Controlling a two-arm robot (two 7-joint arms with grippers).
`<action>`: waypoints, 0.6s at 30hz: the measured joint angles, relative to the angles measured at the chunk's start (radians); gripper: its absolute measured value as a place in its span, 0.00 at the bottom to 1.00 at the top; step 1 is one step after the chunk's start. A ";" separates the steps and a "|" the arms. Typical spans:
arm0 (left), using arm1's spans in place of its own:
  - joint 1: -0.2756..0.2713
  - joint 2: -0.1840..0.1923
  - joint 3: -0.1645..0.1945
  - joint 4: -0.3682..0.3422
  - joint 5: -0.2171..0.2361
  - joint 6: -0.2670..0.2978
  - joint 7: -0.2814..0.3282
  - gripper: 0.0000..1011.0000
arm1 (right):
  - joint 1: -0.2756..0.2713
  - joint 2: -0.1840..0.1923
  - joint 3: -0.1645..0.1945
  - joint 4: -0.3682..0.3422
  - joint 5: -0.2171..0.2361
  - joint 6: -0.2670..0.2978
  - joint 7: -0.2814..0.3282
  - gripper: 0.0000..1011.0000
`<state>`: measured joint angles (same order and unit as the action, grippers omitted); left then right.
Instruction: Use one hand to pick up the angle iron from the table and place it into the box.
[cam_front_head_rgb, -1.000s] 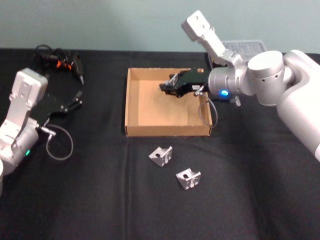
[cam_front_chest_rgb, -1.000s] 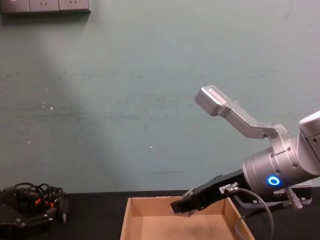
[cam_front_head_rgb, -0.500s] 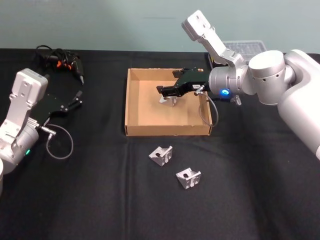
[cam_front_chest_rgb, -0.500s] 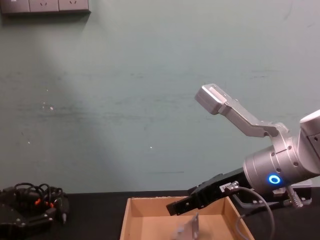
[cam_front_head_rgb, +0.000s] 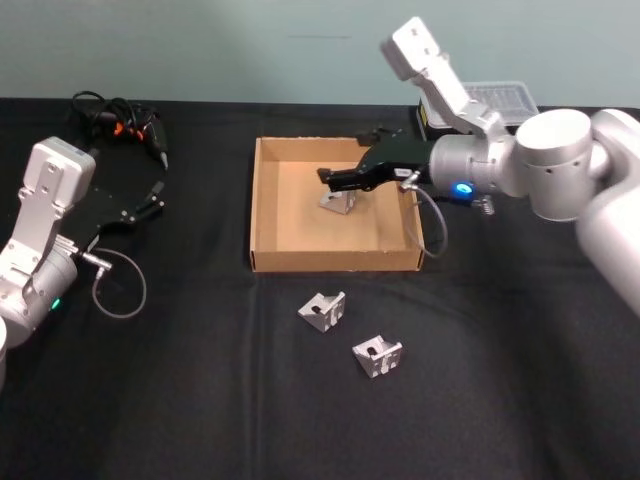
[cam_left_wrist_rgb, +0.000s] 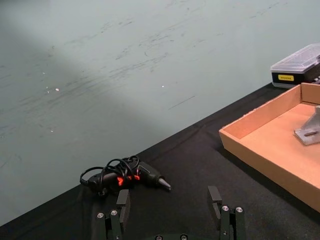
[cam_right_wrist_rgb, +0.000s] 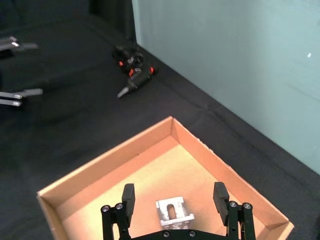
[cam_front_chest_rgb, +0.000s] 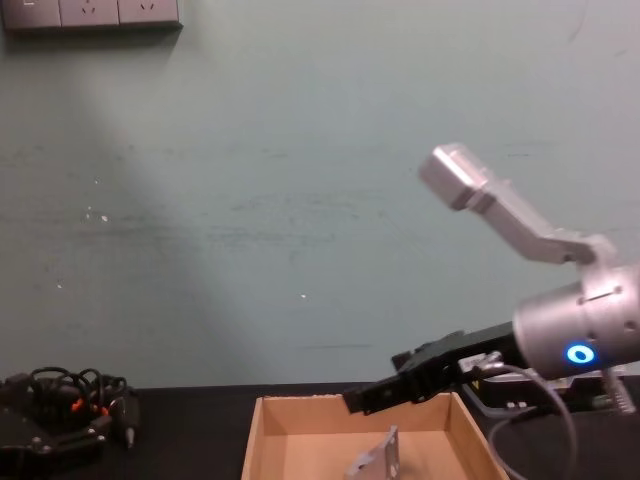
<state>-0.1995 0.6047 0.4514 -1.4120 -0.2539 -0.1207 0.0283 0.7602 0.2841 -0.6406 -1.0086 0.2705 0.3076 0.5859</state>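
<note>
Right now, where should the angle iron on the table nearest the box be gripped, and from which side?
Grip the angle iron across its two flat side edges, coming straight down from above. It sits free on the table, apart from the box wall and the second bracket, so the open right tool likely has room both sides.

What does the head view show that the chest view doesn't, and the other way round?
Head, not chest: two loose angle irons on the table in front of the box. Chest, not head: wall sockets high on the wall. Both: the open right gripper above the boxed angle iron, and the corded tool at far left. The left gripper sits parked at left.
</note>
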 joint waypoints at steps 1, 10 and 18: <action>0.000 0.000 0.000 0.000 0.000 0.000 0.000 1.00 | -0.014 0.011 0.007 -0.026 0.003 0.002 -0.004 0.99; 0.000 0.000 0.000 0.000 0.000 0.000 0.000 1.00 | -0.200 0.170 0.086 -0.329 0.061 0.007 -0.009 0.99; 0.000 0.000 0.000 0.000 0.000 0.000 0.000 1.00 | -0.325 0.289 0.129 -0.473 0.103 -0.047 0.014 0.99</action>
<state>-0.1995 0.6047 0.4514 -1.4120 -0.2539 -0.1206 0.0283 0.4354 0.5732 -0.5120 -1.4811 0.3737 0.2603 0.5995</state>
